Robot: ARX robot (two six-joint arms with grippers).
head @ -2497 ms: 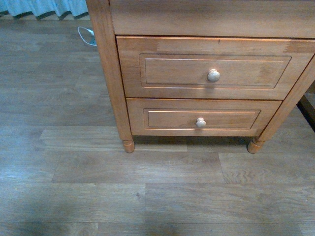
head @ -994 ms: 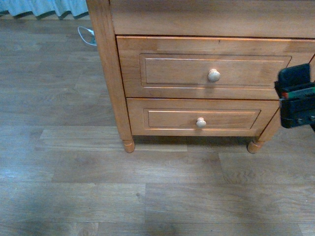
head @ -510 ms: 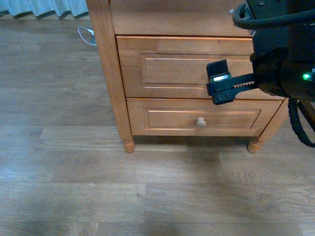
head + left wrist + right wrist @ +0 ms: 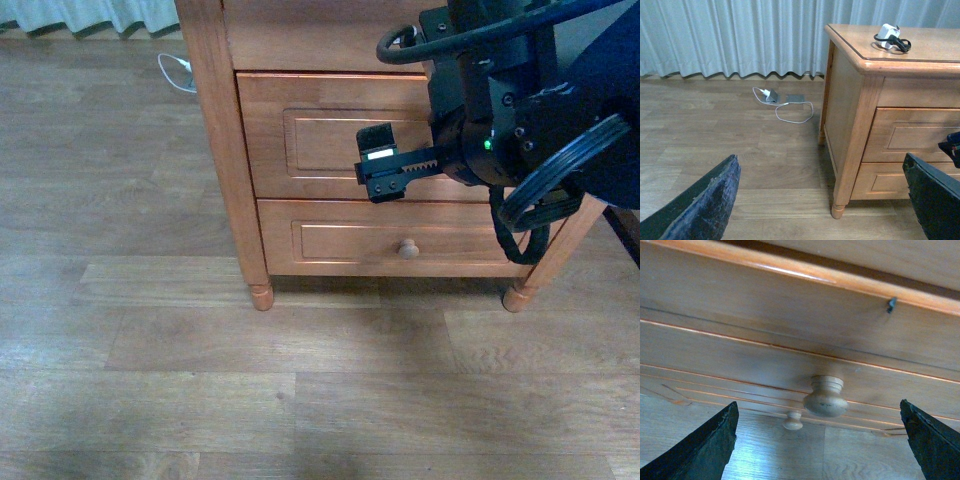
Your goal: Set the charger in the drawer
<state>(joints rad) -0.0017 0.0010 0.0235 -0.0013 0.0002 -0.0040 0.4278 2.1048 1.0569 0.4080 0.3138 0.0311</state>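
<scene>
The charger (image 4: 886,36), a small white block with a black cable by it, lies on top of the wooden cabinet (image 4: 850,95). The drawer (image 4: 300,130) is the taller upper one and it is closed. My right gripper (image 4: 400,165) is open and hangs close in front of it, hiding its knob in the front view. In the right wrist view the pale round knob (image 4: 826,397) sits between the spread fingers (image 4: 700,445), untouched. My left gripper (image 4: 820,210) is open and empty, high above the floor, facing the cabinet's corner leg.
A shallower lower drawer (image 4: 330,243) with a smaller knob (image 4: 407,249) is closed below. A thin white cable loop (image 4: 790,111) and a small grey item lie on the wooden floor beyond the cabinet. A pale curtain (image 4: 730,35) hangs behind.
My right arm has come in from the right edge and swept left across the upper drawer's front, now covering its knob. The drawers have not moved.
</scene>
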